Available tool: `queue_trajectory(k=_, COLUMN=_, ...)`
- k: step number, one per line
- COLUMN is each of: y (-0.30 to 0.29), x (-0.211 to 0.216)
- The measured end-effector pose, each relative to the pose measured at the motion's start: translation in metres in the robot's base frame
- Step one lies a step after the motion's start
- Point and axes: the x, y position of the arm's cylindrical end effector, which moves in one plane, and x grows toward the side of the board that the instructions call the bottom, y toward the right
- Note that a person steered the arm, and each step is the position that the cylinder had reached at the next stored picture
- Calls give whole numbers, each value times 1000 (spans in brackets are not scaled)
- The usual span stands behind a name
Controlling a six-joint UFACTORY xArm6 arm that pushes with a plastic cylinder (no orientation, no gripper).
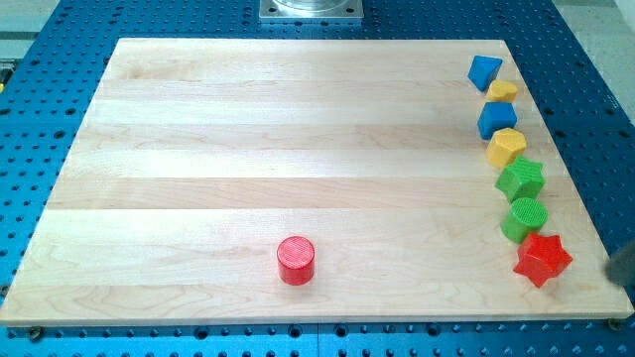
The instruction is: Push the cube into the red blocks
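A blue cube [497, 120] sits in a column of blocks along the board's right side, between a small yellow block [502, 91] above it and a yellow hexagonal block [506, 147] below it. A red star block [543, 259] lies at the bottom of that column. A red cylinder [296, 260] stands alone near the view's bottom centre. A dark, blurred piece of my rod shows at the view's right edge, and my tip [610, 276] is just right of the red star, apart from it and far below the cube.
A blue wedge-like block [484, 71] tops the column. A green angular block [521, 180] and a green cylinder [525, 218] lie between the yellow hexagonal block and the red star. The wooden board [248, 149] rests on a blue perforated table [50, 59].
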Motion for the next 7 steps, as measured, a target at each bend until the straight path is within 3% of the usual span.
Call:
queue_trajectory(k=2, y=-207, x=14)
queue_trajectory(k=3, y=-225, x=12)
queue_trajectory(k=4, y=-106, x=13)
queue_trajectory(k=5, y=40, x=-19)
queue_trajectory(k=7, y=37, x=-155)
